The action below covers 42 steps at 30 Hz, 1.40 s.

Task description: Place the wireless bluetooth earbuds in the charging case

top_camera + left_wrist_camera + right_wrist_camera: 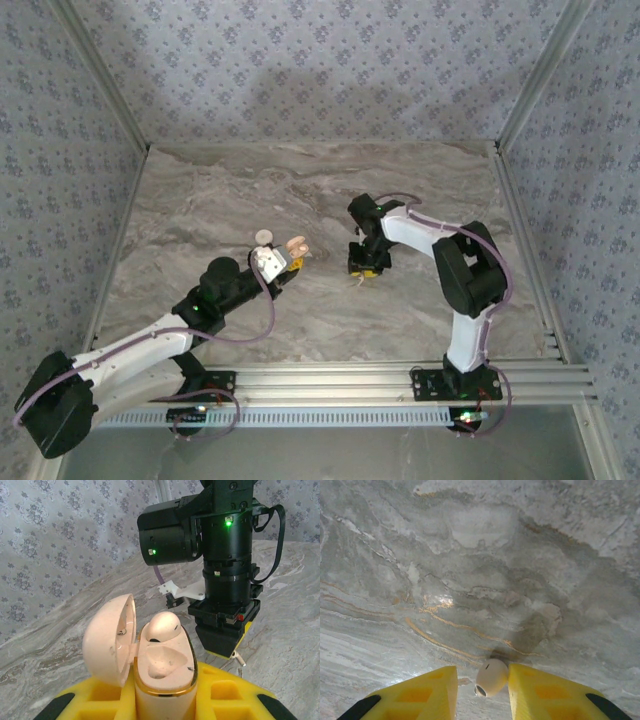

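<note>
In the jaws of the right gripper (481,682), an earbud (490,677) sits, jaws part open; near it, the left gripper (160,705) clamps the open charging case (165,677), second earbud (162,625) seated inside.

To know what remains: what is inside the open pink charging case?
One glossy pink earbud sits at the back; the front socket is empty. The earbud's stem is hidden.

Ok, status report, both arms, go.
Left gripper shut on charging case, lid open, one earbud seated. Right gripper part open around second earbud. Nothing seen between them.
</note>
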### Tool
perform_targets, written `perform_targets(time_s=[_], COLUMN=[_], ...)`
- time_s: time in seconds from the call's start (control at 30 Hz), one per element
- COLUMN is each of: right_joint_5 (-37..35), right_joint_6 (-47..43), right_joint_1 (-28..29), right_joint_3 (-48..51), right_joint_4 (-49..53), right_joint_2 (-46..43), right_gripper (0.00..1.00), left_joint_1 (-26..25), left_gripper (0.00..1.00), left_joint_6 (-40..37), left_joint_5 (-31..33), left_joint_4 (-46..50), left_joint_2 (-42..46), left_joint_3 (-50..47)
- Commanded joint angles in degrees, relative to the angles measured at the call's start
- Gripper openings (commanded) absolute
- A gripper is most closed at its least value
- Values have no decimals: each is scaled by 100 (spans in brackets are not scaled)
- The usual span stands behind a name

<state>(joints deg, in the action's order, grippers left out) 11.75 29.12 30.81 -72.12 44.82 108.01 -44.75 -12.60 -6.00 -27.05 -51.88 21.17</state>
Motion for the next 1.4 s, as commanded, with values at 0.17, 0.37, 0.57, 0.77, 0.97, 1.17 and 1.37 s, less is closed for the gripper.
perform_targets(time_s=[0.17,0.37,0.57,0.77,0.97,1.17,1.37], right_joint_5=[-179,-362,-516,-509,-577,-638,-635], right_joint_6=[-10,-36,-41,-8,-1,44,262], right_joint_1=[106,164,237,260,301,314,313], right_joint_3=[-255,-391,-426,-440,-393,-265,312], right_joint_4=[303,501,621,610,583,386,-319], right_joint_2=[223,386,423,450,427,195,-461], right_gripper=[33,32,33,31,28,26,23], left_joint_1=[1,18,19,31,32,33,32], left_gripper=[14,14,14,14,14,14,14], left_joint_6=[-41,-52,-41,-36,-14,-14,97], left_joint_5=[-77,-77,-112,-138,-147,-132,-112], left_joint_4=[-134,-152,-172,-193,-187,-179,-354], left_joint_2=[11,-24,-59,-86,-100,-135,-284], left_joint_3=[169,176,186,191,186,187,149])
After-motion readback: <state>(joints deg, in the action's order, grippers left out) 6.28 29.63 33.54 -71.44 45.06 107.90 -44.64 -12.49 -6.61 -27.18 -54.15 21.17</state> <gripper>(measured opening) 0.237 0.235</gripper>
